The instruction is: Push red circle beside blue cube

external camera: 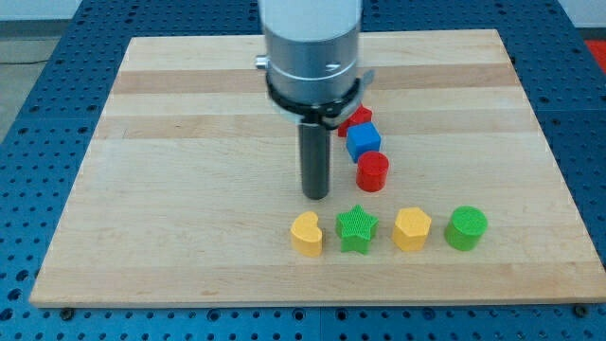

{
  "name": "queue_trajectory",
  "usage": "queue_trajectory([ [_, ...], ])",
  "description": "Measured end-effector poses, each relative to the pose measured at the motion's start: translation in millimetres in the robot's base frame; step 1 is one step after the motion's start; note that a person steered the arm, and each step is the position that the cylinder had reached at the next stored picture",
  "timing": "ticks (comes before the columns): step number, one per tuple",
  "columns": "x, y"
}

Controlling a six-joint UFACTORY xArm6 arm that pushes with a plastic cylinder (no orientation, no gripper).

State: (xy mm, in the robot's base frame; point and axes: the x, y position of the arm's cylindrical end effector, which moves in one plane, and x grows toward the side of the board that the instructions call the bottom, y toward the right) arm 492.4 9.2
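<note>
The red circle (372, 171) stands on the wooden board, touching the lower right side of the blue cube (363, 141). Another red block (358, 117) sits just above the blue cube, partly hidden by the arm. My tip (315, 195) rests on the board to the left of the red circle, a short gap away from it. The tip is below and left of the blue cube.
A row of blocks lies toward the view's bottom: a yellow heart (306, 233), a green star (357, 229), a yellow hexagon (412, 228) and a green circle (467, 227). The arm's grey body (312, 47) covers the board's top middle.
</note>
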Motion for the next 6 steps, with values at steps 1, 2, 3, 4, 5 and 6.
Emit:
queue_trajectory([
  [1,-4,36],
  [2,-5,66],
  [3,-5,83],
  [4,-13,91],
  [5,-27,104],
  [6,-37,113],
])
